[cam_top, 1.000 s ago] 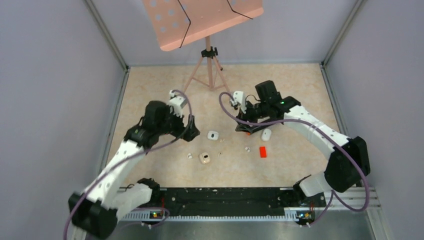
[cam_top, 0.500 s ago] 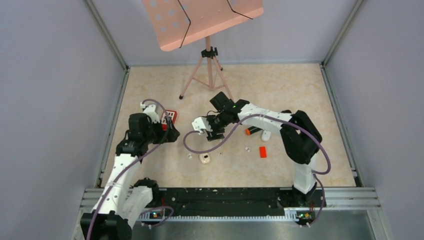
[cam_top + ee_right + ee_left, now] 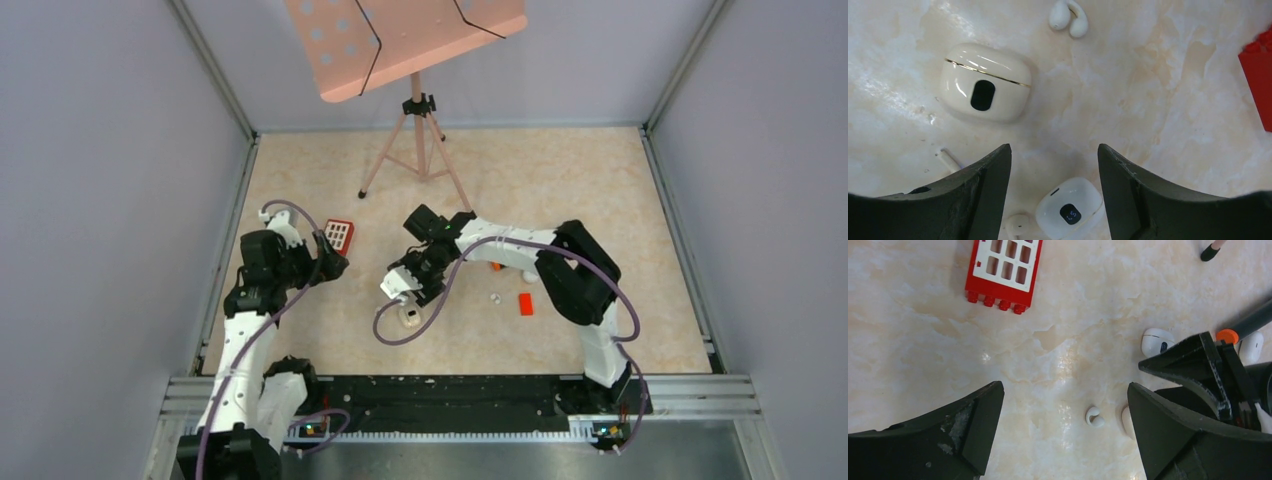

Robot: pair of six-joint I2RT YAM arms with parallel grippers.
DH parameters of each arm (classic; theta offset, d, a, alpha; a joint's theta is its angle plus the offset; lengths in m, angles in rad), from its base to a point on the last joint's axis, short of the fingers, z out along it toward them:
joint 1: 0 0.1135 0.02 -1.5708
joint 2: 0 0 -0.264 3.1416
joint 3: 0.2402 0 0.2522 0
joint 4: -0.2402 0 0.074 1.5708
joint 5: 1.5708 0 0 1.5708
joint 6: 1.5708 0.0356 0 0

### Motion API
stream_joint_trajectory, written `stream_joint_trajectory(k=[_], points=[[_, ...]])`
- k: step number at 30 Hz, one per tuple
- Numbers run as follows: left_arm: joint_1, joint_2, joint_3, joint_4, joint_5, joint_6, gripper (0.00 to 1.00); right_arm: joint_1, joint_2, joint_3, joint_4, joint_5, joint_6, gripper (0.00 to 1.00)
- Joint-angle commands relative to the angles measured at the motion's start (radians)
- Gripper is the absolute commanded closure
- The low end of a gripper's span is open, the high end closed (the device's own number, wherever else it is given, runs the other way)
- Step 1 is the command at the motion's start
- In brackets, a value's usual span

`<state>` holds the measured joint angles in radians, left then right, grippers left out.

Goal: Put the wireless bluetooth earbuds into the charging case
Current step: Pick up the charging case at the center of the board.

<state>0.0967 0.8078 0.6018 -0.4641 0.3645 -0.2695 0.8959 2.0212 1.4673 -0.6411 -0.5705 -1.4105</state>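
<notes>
Three tiny white plastic earbuds (image 3: 1068,17) lie loose on the marbled beige bench (image 3: 1158,75) below the right gripper (image 3: 1054,165): one hook-shaped at the far side, one showing only as a thin stem beside the left finger, one rounded at the view's lower edge. None sits in a case. Between them are a cream pebble-shaped charging case with gold seam and dark oval window (image 3: 985,90) and a white charging case with a small lit display (image 3: 1070,210); both lids look shut. The right gripper hangs over the gap between the cases, fingers apart, holding nothing. The left gripper (image 3: 1065,430) is likewise spread wide and empty above a curled white bud (image 3: 1094,417), possibly the hooked one again; I cannot tell.

Hazards, as judged: a bud this small and rounded may squirt out from closing fingers, and no bud can be seated until a lid is opened. The right arm's purple cable (image 3: 400,341) loops low beside the cream case and could sweep pieces aside. The two grippers work close together, so contact between them is likely.

Bounds: a small red block (image 3: 526,304) lies to the right and a red-and-white grid brick (image 3: 1003,272) beyond the left gripper. Bare bench lies toward the far and right walls.
</notes>
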Motion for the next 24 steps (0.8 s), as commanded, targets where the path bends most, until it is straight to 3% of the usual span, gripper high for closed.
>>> stream_joint_trajectory(k=[1,14,24], points=[[0.041,-0.004,0.03,0.005,0.011,-0.023,0.01,0.042,-0.001,-0.009,-0.042,-0.067,-0.078,0.35],[0.097,-0.012,0.053,0.016,0.067,-0.019,0.05,0.124,0.086,0.06,-0.14,-0.177,-0.09,0.33],[0.1,0.017,0.071,0.064,0.154,0.0,0.08,0.12,0.102,0.078,-0.196,-0.116,-0.029,0.36]])
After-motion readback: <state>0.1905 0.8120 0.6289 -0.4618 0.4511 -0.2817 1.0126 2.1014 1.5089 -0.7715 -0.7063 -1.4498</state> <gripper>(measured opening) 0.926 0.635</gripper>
